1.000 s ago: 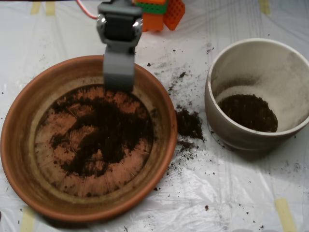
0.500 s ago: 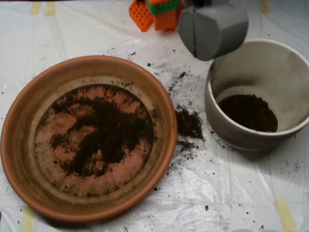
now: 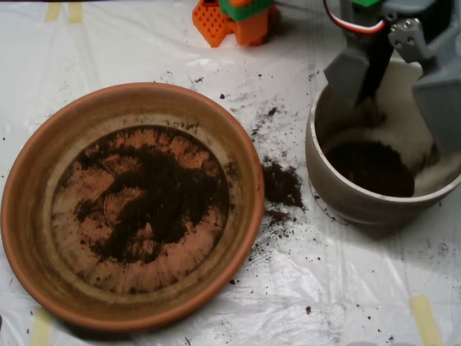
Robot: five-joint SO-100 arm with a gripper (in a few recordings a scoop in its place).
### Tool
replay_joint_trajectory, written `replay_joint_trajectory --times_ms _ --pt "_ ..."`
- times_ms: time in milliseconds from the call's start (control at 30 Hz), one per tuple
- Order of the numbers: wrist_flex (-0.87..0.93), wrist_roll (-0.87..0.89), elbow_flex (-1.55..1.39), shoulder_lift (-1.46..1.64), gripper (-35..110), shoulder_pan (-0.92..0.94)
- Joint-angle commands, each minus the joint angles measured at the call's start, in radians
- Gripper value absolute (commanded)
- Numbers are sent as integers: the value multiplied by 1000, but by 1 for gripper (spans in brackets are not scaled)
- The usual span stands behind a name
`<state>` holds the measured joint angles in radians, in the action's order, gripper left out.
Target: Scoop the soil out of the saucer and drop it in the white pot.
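Note:
The terracotta saucer (image 3: pixel 29 216) fills the left half of the overhead view, with dark soil (image 3: pixel 155 198) spread thinly over its stained bottom. At the right stands the white pot (image 3: pixel 324 180), holding a heap of soil (image 3: pixel 369 167) at its bottom. My grey scoop (image 3: pixel 396 90) hangs over the pot's far side, open, its two shell halves spread wide apart, one at the pot's upper left rim and one over its right wall. Nothing shows between the halves.
A clump of spilled soil (image 3: pixel 281 184) lies on the white plastic sheet between saucer and pot, with crumbs scattered around. An orange and green block (image 3: pixel 234 18) sits at the top edge. Tape strips mark the sheet's corners.
The scoop swung from the saucer's far rim rightward to above the pot, and its shells went from shut to spread open.

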<state>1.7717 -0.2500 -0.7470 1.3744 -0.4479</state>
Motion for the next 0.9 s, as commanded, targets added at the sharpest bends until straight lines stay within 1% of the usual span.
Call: replay_joint_trajectory --times_ms 0,300,400,467,600,733,867 --pt "18 -5 94 44 38 -5" --pt "29 8 81 94 38 18" --pt "-12 43 8 196 39 75" --pt "-72 72 -107 311 39 149" --pt "-244 115 -459 577 37 354" --pt "-377 120 -798 761 36 557" --pt "-514 92 -1140 904 35 699"
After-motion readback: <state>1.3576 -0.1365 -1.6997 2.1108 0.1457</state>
